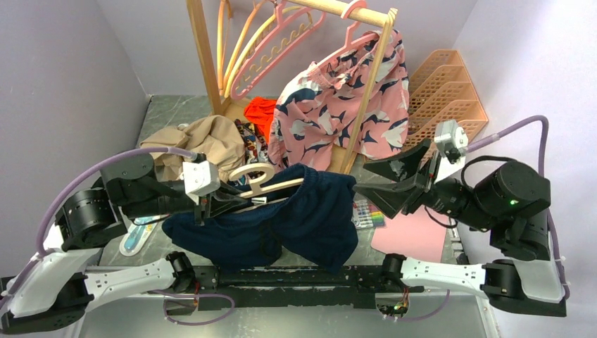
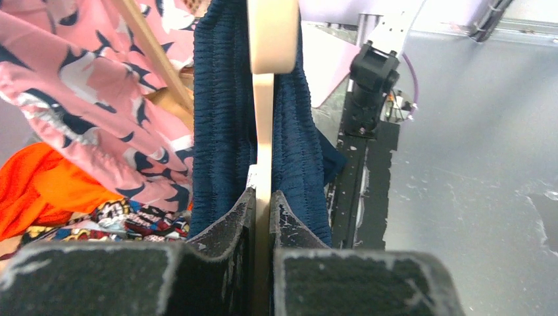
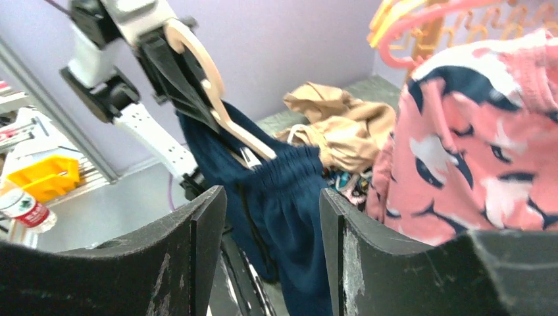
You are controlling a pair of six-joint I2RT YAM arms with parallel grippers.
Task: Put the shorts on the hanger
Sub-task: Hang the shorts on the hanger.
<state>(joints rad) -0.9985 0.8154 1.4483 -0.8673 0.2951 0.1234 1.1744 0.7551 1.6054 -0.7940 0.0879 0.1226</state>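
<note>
Our left gripper (image 2: 263, 197) is clenching the cream hanger (image 1: 257, 179) between its fingers at the centre left of the top view, and we are holding it up off the table. The navy shorts (image 1: 303, 225) are hanging from that hanger, with the bunched waistband against one hanger arm, filling the middle of the frame. Our right gripper (image 1: 362, 179) is standing released just right of the shorts, fingers spread and grasping nothing. Pink printed shorts (image 1: 338, 98) are hanging on the wooden rack (image 1: 204, 56) at upper centre.

Room behind the shorts (image 1: 310, 218) is closed off by pink printed shorts (image 1: 338, 105) and the rack post (image 1: 370, 98); left rear is crowded by a tan garment (image 1: 204, 141). Free room is left over the pink sheet (image 1: 414, 241).
</note>
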